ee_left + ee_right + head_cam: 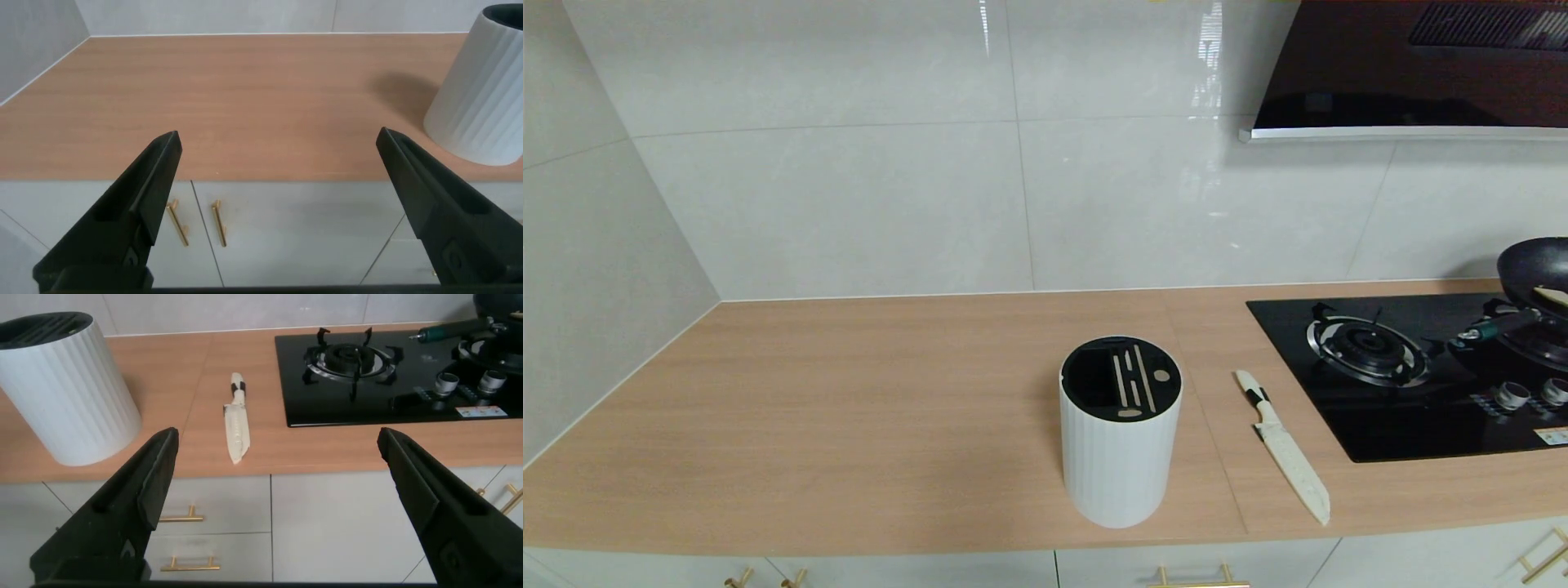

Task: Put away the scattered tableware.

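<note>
The wooden counter [849,425] carries the black hob [1405,392] at its right end, and a broad stretch of wood lies left of the white ribbed knife block [1121,441]. The knife [1282,445] lies flat between block and hob, touching neither, its tip seemingly just short of the front edge. The left gripper [278,139] and right gripper [278,434] hang spread wide off that edge.

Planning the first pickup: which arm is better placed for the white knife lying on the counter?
Right. The white knife lies right of the white ribbed holder, directly ahead of the open right end effector; the left end effector faces bare wooden counter.
</note>
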